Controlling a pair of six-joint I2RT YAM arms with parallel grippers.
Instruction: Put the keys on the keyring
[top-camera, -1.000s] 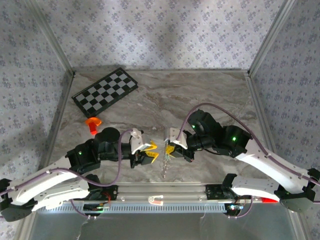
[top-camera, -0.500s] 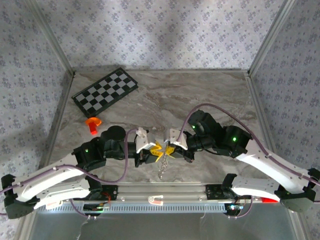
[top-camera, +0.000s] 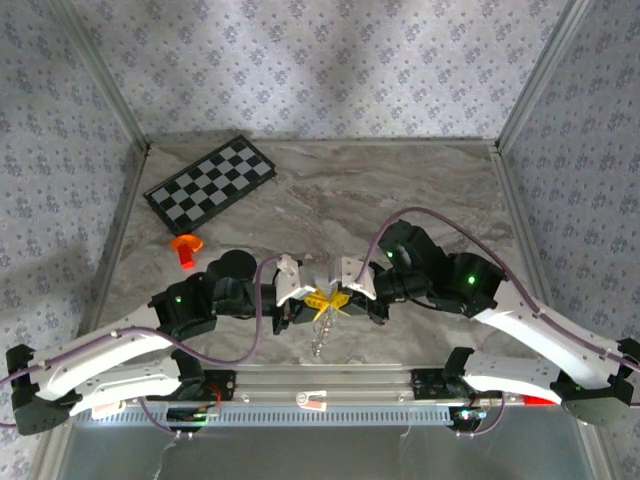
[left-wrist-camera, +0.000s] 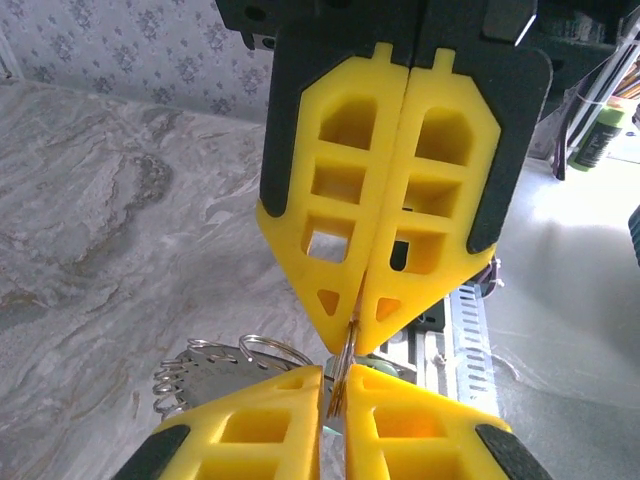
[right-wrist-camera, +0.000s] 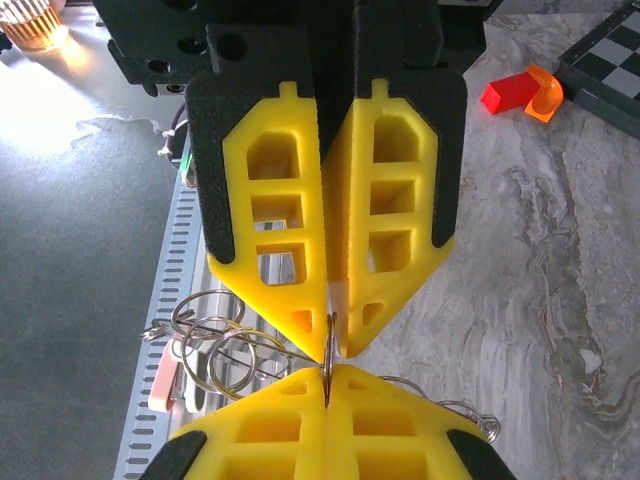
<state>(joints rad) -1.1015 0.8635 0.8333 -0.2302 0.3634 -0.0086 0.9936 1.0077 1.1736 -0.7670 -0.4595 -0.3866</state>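
The right gripper (right-wrist-camera: 326, 385) and the left gripper (right-wrist-camera: 333, 337) meet tip to tip, the right squeezed shut and the left nearly shut on the thin wire of the keyring (left-wrist-camera: 268, 342) between them. It looks hard, light and slippery, so it is best pinched flat on the wire. Its little silver rings (left-wrist-camera: 195, 372) dangle loose under the tips, above the smooth, stone-look table (left-wrist-camera: 120, 220).

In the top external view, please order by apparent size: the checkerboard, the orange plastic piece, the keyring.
1. checkerboard, clearly largest.
2 or 3. orange plastic piece and keyring look similar; the keyring shows edge-on, so unranked.
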